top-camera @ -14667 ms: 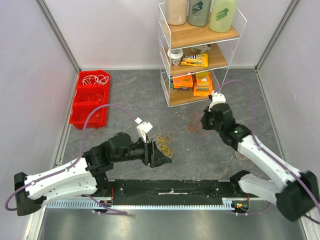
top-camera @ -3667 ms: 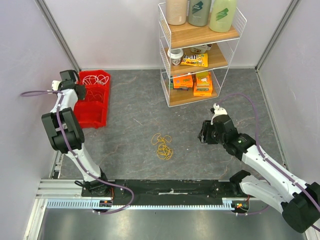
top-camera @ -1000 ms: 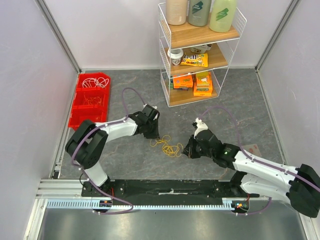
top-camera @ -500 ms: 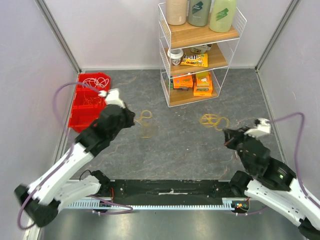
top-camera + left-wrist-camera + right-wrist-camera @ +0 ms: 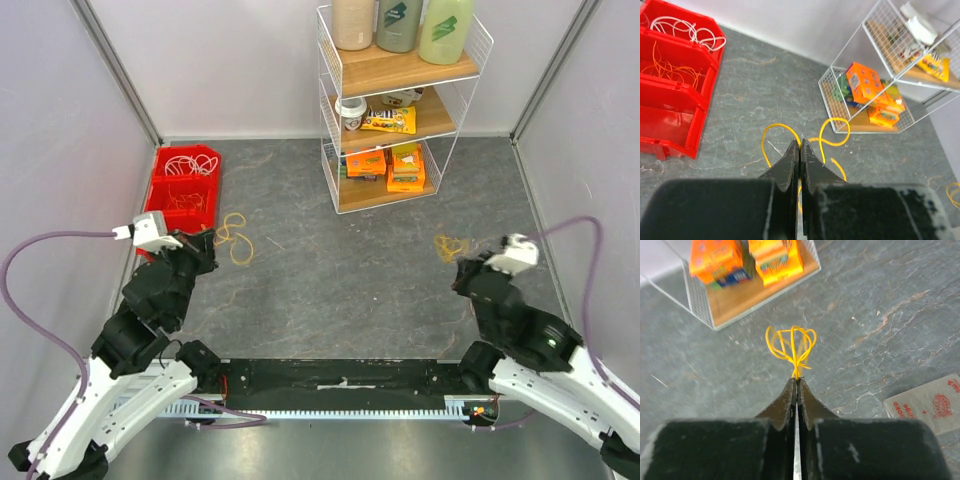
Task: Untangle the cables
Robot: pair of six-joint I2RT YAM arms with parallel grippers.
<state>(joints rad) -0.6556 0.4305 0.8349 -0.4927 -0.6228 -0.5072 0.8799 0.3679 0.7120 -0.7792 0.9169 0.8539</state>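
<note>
- Red bin (image 5: 165, 235): standing at the far left, beside the wall. White cables (image 5: 190, 160) are lying coiled in its rear compartment, and orange wires (image 5: 186, 198) are lying in the middle one.
- Left gripper (image 5: 799, 148): fingers are pressing together, pinching a yellow cable (image 5: 776, 125) just right of the bin. Its loops are trailing toward the rack and are hanging in the air, clear of the floor.
- Wire shelf rack (image 5: 398, 72): standing at the back centre, carrying bottles and orange boxes.
- Right gripper (image 5: 796, 384): fingers are clamping tight on the gathered end of a second yellow coil (image 5: 793, 351). The coil is fanning out ahead of the tips, well apart from the first cable.
- Printed packet (image 5: 927, 405): lying flat on the floor at the right.
</note>
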